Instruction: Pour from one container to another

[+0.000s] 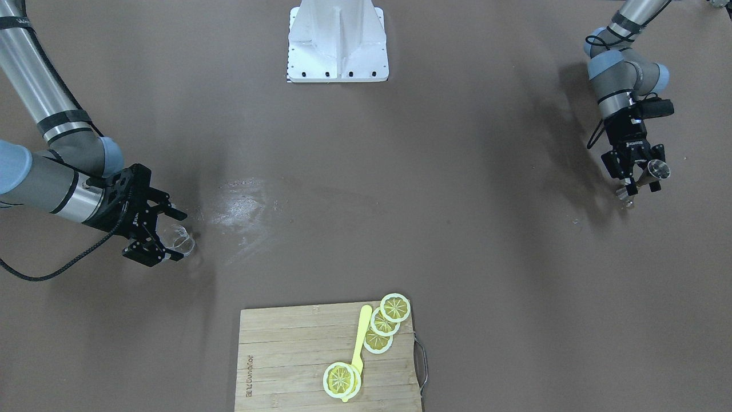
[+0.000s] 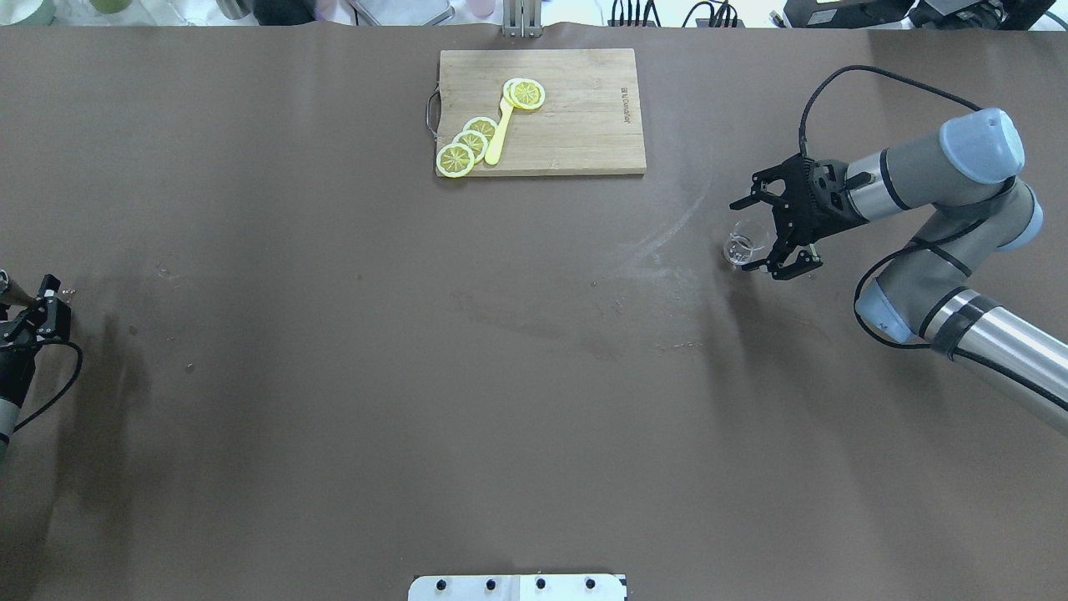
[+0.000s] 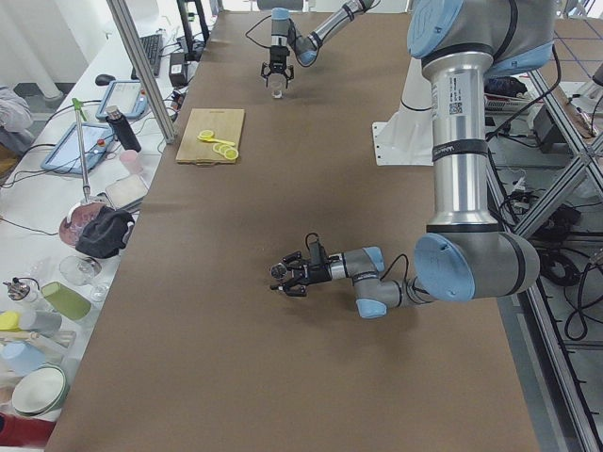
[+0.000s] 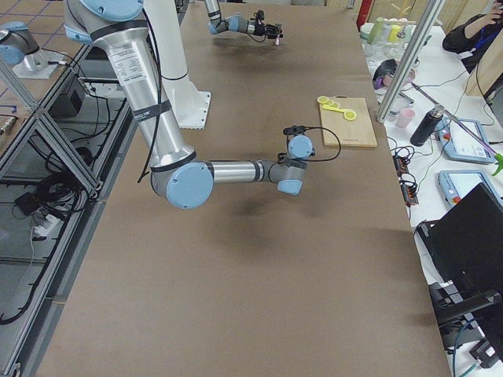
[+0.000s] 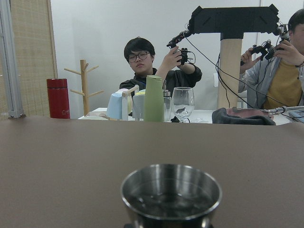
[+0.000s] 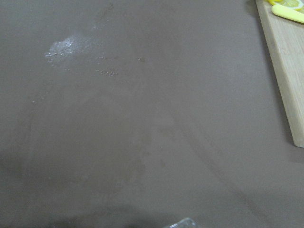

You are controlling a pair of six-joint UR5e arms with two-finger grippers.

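Observation:
The clear glass cup (image 2: 742,247) stands on the brown table at the right in the overhead view. My right gripper (image 2: 758,234) lies low and tilted, open, one finger on each side of the cup and neither pressed on it. The front-facing view gives the same: the cup (image 1: 180,240) sits between the spread fingers of the right gripper (image 1: 171,236). Only the cup's rim (image 6: 183,223) peeks in at the bottom of the right wrist view. Far off at the table's other end, my left gripper (image 1: 641,182) is half open around the steel jigger (image 1: 659,169). Its upper bowl (image 5: 171,192) opens upward.
A wooden cutting board (image 2: 584,125) with lemon slices (image 2: 467,143) and a yellow spoon (image 2: 499,133) lies at the far middle edge. A pale wet smear (image 1: 243,203) marks the table near the cup. The white robot base (image 1: 338,43) stands at the middle of the near edge. Operators and bottles are beyond the far edge.

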